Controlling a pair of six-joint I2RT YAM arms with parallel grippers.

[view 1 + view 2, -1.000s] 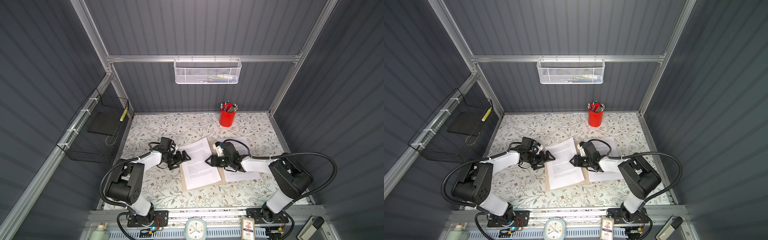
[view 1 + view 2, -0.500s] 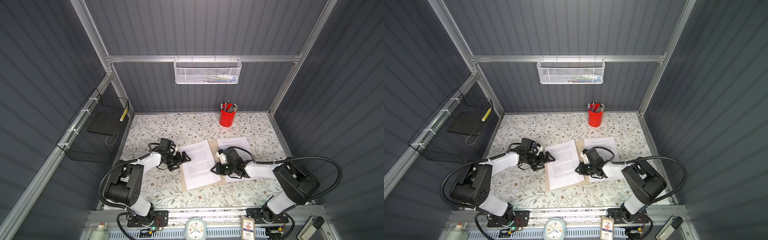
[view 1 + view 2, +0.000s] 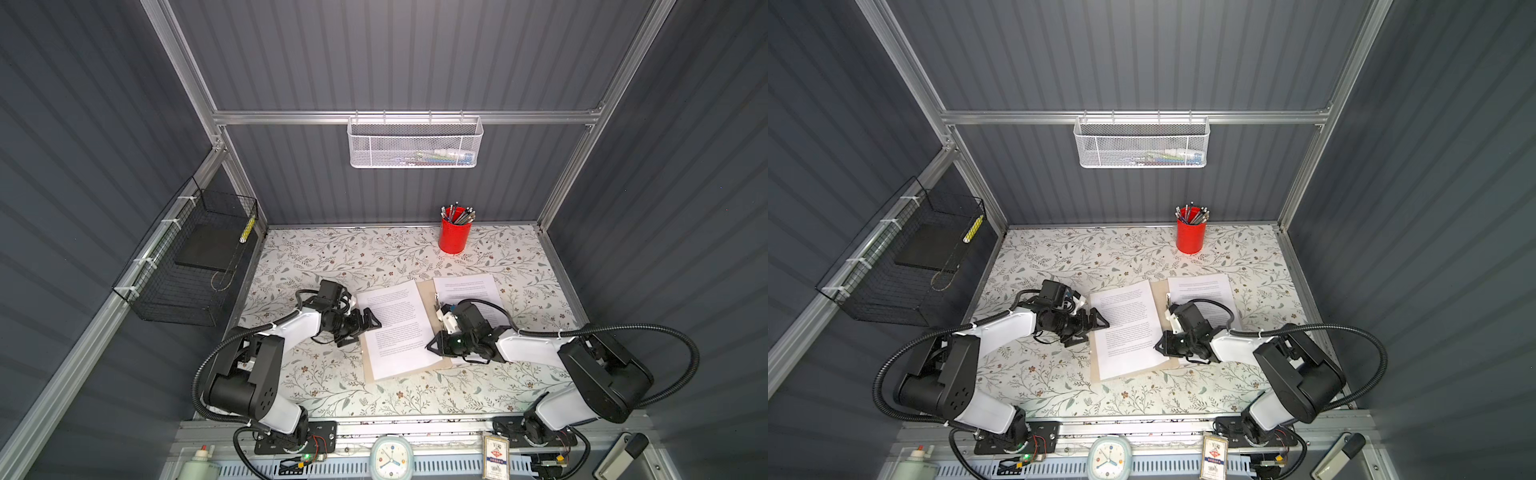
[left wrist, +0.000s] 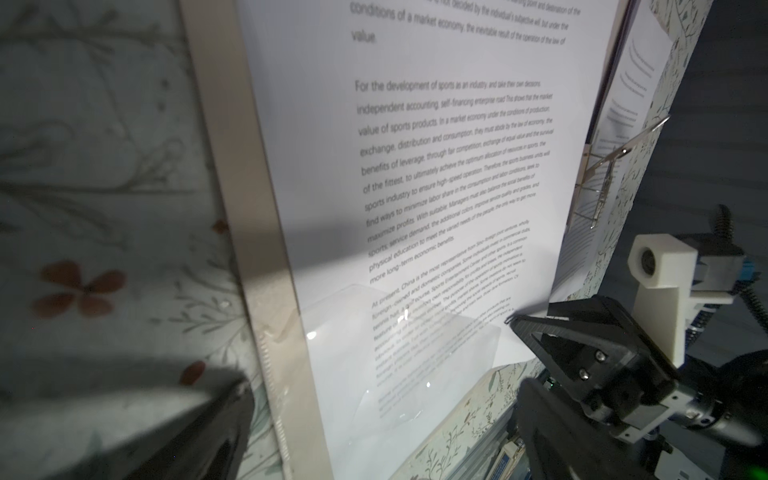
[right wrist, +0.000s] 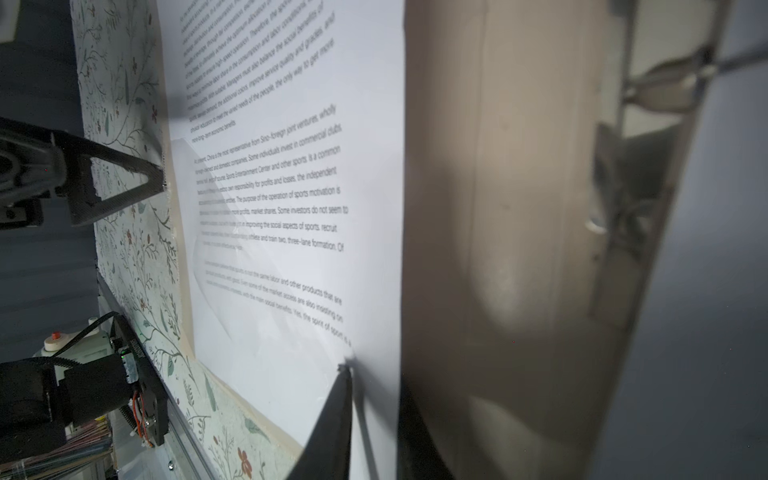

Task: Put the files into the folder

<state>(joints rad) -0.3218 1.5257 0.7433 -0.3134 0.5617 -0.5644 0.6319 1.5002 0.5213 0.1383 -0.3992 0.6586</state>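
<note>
Seating: sheet [image 3: 395, 328] lies on the open folder [image 3: 428, 291], near the worktop's [image 3: 332, 257] middle.
Right fingers [image 5: 340, 415]: nearly closed on the sheet's near right edge.
Left fingers [image 3: 368, 322]: spread wide, empty.
Advice: slide the edge gently toward the clip [image 4: 598, 183].

The files [image 3: 397, 328] are smooth matt white paper. The folder [image 4: 245, 216] is matt tan card with a shiny metal clip [image 4: 598, 174]. The worktop [image 3: 332, 257] wears a matt floral covering. The cup [image 3: 454, 237] is glossy red.
</note>
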